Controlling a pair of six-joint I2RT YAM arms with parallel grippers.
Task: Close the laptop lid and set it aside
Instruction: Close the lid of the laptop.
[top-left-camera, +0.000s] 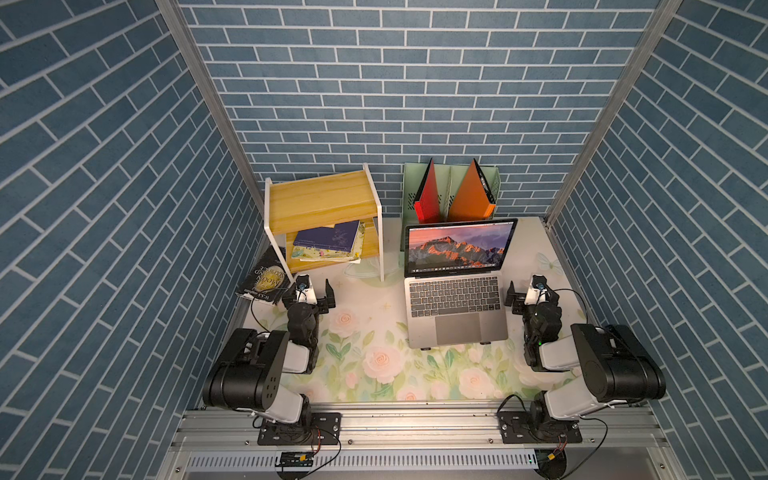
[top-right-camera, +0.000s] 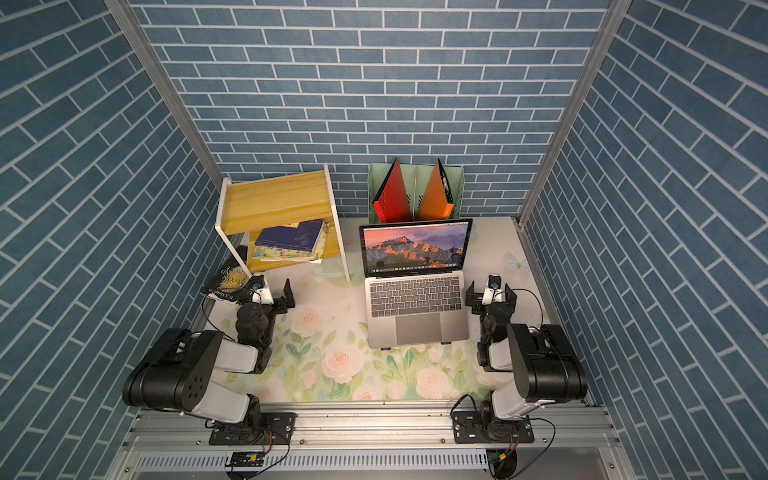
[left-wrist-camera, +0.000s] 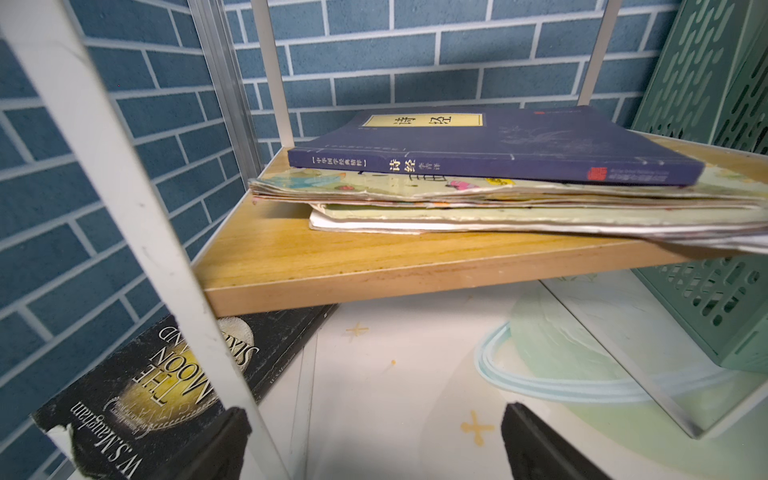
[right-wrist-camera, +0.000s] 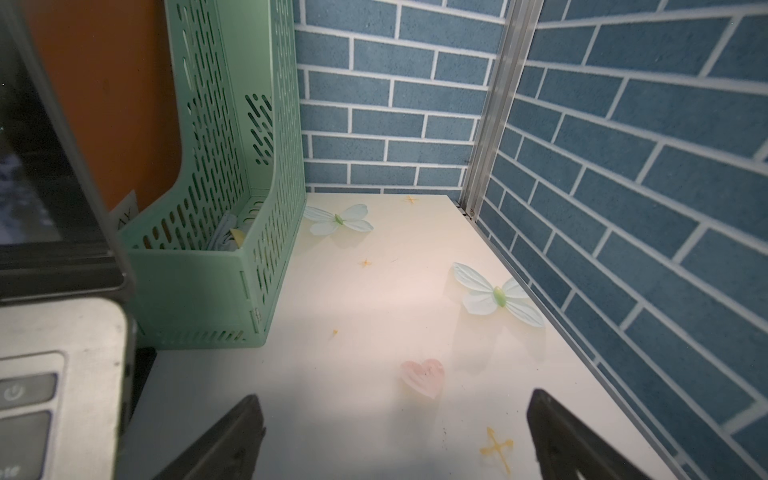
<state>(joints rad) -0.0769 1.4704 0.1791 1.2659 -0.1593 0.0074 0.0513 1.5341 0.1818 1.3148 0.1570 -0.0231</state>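
Laptop (top-left-camera: 456, 309) sits open on the floral mat (top-left-camera: 374, 332), toward my right side. Its laptop lid (top-left-camera: 459, 247) stands upright with the screen lit and the green file rack (top-left-camera: 446, 185) close behind, so I judge its top edge must come toward me. My right gripper (top-left-camera: 532, 289) hovers just beside the keyboard, jaws spread and empty. My left gripper (top-left-camera: 309, 289), equally wide and empty, hovers by the wooden shelf (top-left-camera: 320, 195).
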